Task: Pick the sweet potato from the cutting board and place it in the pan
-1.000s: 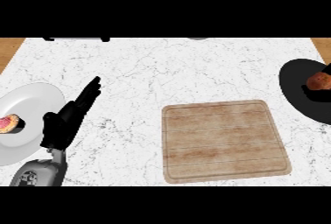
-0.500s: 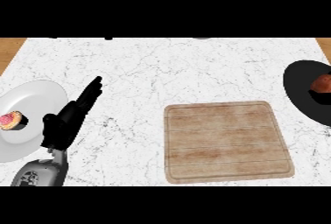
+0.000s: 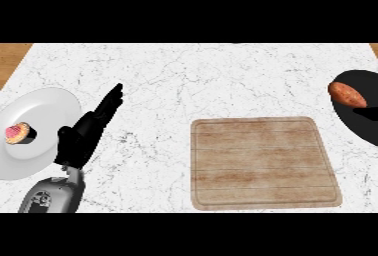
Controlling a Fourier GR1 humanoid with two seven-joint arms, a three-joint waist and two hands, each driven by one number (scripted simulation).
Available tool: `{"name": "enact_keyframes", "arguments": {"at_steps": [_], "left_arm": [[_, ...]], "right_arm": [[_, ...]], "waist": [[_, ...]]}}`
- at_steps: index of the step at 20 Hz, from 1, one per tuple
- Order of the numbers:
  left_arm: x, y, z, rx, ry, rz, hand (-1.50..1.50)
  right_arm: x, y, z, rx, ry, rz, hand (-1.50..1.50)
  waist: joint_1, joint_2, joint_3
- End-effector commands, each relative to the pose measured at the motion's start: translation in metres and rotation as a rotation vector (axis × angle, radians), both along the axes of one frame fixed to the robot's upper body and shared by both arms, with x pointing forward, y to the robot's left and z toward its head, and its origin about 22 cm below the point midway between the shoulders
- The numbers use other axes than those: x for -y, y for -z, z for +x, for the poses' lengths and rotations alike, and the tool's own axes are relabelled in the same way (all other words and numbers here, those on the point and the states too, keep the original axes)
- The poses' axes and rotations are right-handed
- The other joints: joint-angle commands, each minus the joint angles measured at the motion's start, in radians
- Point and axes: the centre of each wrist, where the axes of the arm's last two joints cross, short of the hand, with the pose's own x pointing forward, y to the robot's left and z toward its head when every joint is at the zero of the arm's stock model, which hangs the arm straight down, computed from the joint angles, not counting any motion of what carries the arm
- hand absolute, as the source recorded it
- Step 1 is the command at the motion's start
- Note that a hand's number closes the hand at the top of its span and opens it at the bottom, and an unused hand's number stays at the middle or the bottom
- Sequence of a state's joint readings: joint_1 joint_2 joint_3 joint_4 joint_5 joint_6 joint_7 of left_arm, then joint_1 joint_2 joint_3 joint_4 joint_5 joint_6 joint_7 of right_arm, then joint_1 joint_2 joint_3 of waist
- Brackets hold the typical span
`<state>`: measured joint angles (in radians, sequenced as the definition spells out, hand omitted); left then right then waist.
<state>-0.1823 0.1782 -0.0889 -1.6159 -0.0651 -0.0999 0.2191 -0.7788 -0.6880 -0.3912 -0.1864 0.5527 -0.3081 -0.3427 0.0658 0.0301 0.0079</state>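
At right edge of counter [image 3: 207, 75]: sweet potato [image 3: 347, 94] lies inside black pan [image 3: 353, 131], well apart from cutting board [image 3: 264, 162].

Handling, by judgement: potato firm, rather heavy for its size, skin dull and not slippery, not fragile. Ends are tapered, so best hold is across thick middle.

Dark shape just beside potato is probably right hand [image 3: 366, 114]; cannot tell its state, black on black.

Left hand [image 3: 83, 140] rests near white plate [image 3: 46, 107], fingers straight, holding nothing.

Plate holds one small cupcake [image 3: 20, 133].
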Motion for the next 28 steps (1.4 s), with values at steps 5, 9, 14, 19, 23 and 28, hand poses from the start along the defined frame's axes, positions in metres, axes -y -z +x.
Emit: {"name": "enact_keyframes", "arguments": {"at_steps": [5,9,14,19,23,28], "left_arm": [[-0.004,0.012,-0.003,-0.015,-0.006,-0.005,0.0],[-0.01,0.005,0.004,-0.007,-0.012,0.009,0.0],[-0.002,0.007,0.003,-0.015,-0.026,-0.004,0.0],[-0.016,0.005,-0.002,-0.013,-0.033,-0.001,0.0],[-0.007,0.017,-0.003,-0.026,-0.021,0.009,0.0],[-0.014,0.0,-0.004,-0.024,-0.032,-0.003,0.0]], "right_arm": [[-0.004,-0.003,0.006,0.322,-0.024,0.281,-1.5],[0.014,0.005,-0.013,0.376,-0.038,0.446,-1.5],[0.065,-0.014,-0.054,0.383,-0.135,0.508,-1.5],[0.067,0.033,-0.091,0.487,-0.208,0.489,-1.5],[0.089,0.026,-0.117,0.49,-0.234,0.505,-1.5],[0.081,0.06,-0.141,0.499,-0.228,0.52,-1.5]], "waist": [[-0.004,0.001,0.002],[-0.016,0.001,0.002],[-0.029,-0.005,0.001],[-0.029,-0.01,0.001],[-0.038,-0.013,-0.001],[-0.038,-0.018,-0.001]]}}
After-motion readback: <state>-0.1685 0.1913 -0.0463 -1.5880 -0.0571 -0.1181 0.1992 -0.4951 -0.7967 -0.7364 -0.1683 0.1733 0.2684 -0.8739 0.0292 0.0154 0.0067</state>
